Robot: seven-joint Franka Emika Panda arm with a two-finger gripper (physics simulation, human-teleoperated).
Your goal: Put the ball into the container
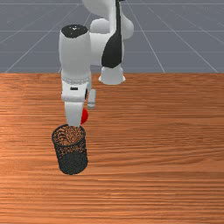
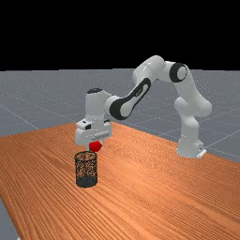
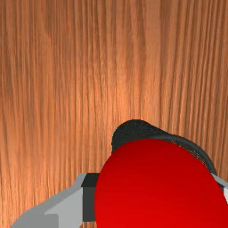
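Gripping the ball (image 3: 156,189) between both fingers, the gripper (image 2: 94,144) hangs above the table (image 2: 150,192), with the container (image 2: 86,181) upright near it, lower than the fingertips, partly behind the ball in the wrist view.

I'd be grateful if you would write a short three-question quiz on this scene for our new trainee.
1. True or false: the red ball is already inside the black mesh bin.
2. Fill in the blank: the bin stands on the table with its open end facing ____.
3. Where is the ball held?
a) Against the table
b) Between the two fingers
c) Under the bin

Key: 1 false; 2 up; 3 b
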